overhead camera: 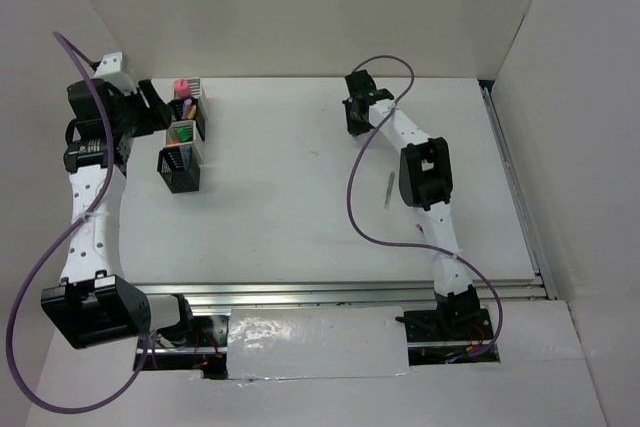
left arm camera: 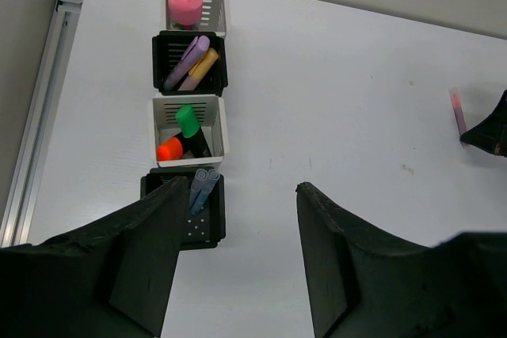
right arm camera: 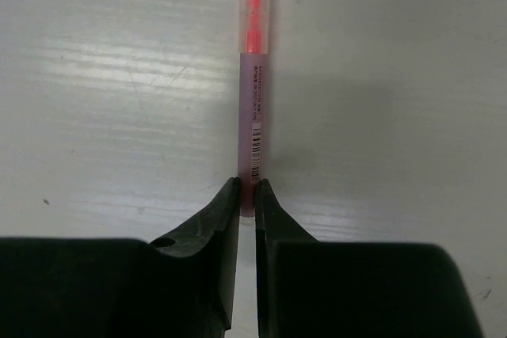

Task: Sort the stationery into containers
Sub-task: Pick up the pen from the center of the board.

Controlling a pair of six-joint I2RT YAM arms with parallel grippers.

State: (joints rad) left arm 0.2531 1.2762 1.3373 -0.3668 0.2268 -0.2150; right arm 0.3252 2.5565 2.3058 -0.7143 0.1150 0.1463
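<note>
Four mesh containers stand in a row at the far left. The silver-white container (left arm camera: 214,7) holds a chunky pink object (left arm camera: 187,1). A black one (left arm camera: 162,53) holds purple and yellow-orange markers. A white one (left arm camera: 218,128) holds a green-capped marker (left arm camera: 188,120) and an orange-capped one (left arm camera: 169,150). The nearest black one (left arm camera: 207,227) holds thin blue and grey pens (left arm camera: 203,184). My left gripper (left arm camera: 242,187) hangs open above and beside it, holding nothing. My right gripper (right arm camera: 247,187) is shut on the end of a thin pink pen (right arm camera: 253,116) lying flat on the table. A grey pen (overhead camera: 388,190) lies near the right arm.
A metal rail (overhead camera: 515,187) runs along the table's right edge, and another (left arm camera: 40,116) runs beside the containers on the left. White walls enclose the back and both sides. The right arm (overhead camera: 425,172) stretches across the right half of the table.
</note>
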